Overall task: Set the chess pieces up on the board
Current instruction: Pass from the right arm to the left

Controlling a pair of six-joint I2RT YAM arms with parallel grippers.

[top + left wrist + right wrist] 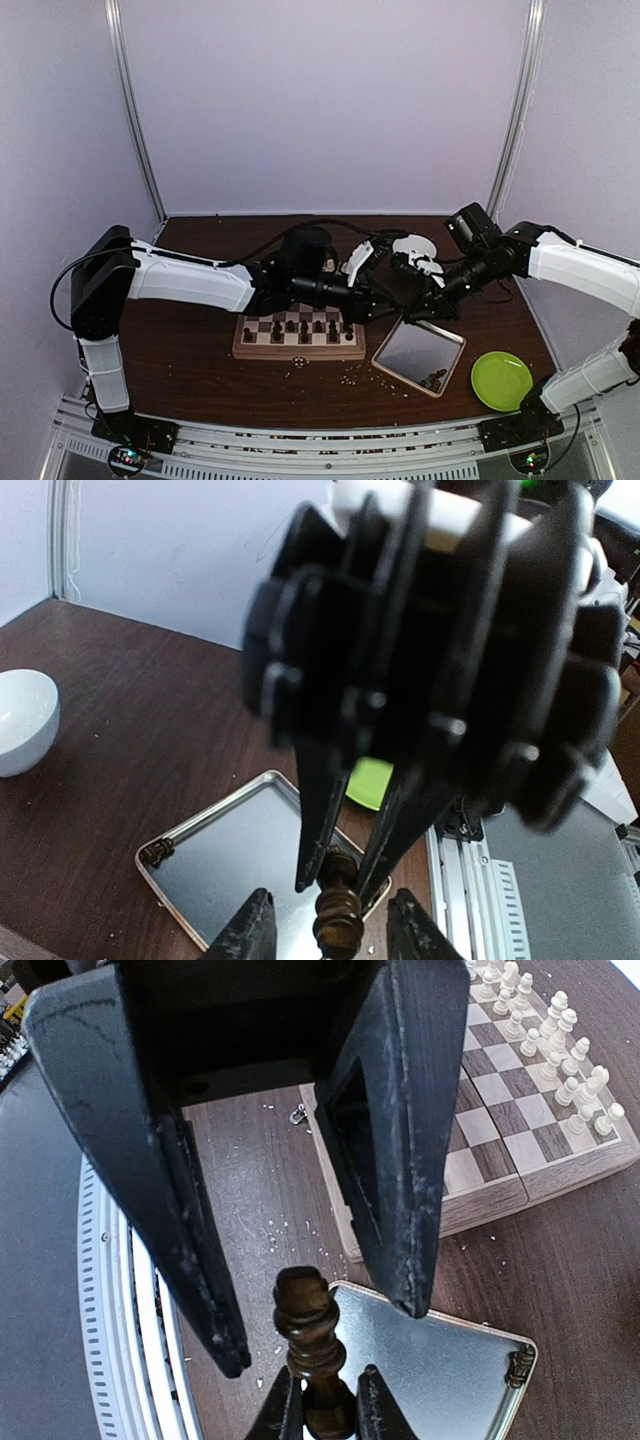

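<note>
Both arms meet in the air above the metal tray (418, 355), with one dark chessman (305, 1320) between them. The right hand (328, 1402) has its fingers pinched tight on the lower part of this piece and holds it upright over the tray. The left hand (332, 932) is about half open: its two fingers straddle the same chessman, one on each side, with a visible gap on both sides, so it grips nothing. The board (300, 348) lies flat on the dark bench (190, 340) just left of the tray, its small clasp (297, 1114) on the edge that faces the arm bases. A row of dark chessmen (300, 327) stands along its near side, and cream chessmen (560, 1050) stand in rows along the far side. A small heap of dark pieces (435, 378) lies in one corner of the tray. Pale crumbs (270, 1230) are scattered on the bench between board and tray. A green plate (501, 380) sits right of the tray and a white bowl (20, 720) farther back.
</note>
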